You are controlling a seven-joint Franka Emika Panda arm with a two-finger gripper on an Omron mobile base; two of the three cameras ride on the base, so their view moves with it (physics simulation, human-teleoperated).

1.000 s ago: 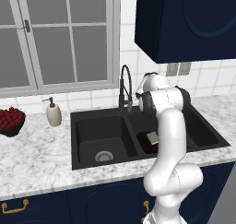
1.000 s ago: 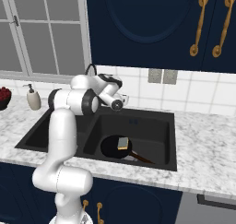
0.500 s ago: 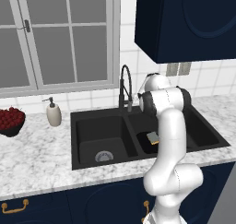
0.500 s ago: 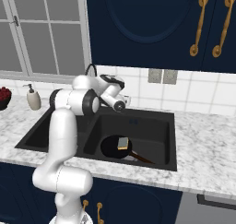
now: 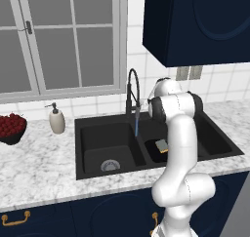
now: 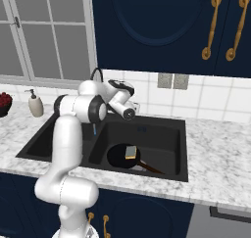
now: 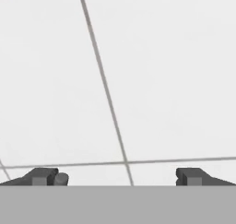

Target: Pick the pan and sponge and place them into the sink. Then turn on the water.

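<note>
The black sink (image 5: pixel 97 139) (image 6: pixel 164 136) holds the pan (image 6: pixel 117 157) in its right basin, handle pointing toward the front right. The sponge (image 6: pixel 131 152) (image 5: pixel 161 145) lies flat on the pan. A thin pale blue stream of water (image 5: pixel 137 124) (image 6: pixel 94 129) falls from the black gooseneck faucet (image 5: pixel 132 87). My gripper (image 6: pixel 133 106) (image 7: pixel 119 177) hovers above the back of the sink beside the faucet and faces the white wall tiles. It is open, its fingertips (image 7: pixel 46 177) stand wide apart, and the faucet's grey lever is between them, beside the left finger. My arm hides most of the pan in the left base view.
A beige soap dispenser (image 5: pixel 56 120) (image 6: pixel 35 105) and a bowl of red fruit (image 5: pixel 10 128) stand on the marble counter left of the sink. A window fills the wall behind them. Dark blue cabinets (image 5: pixel 195 21) hang overhead at the right.
My hand has shifted only slightly near the faucet. The pan and sponge lie where they were. The jaws have stayed wide apart.
</note>
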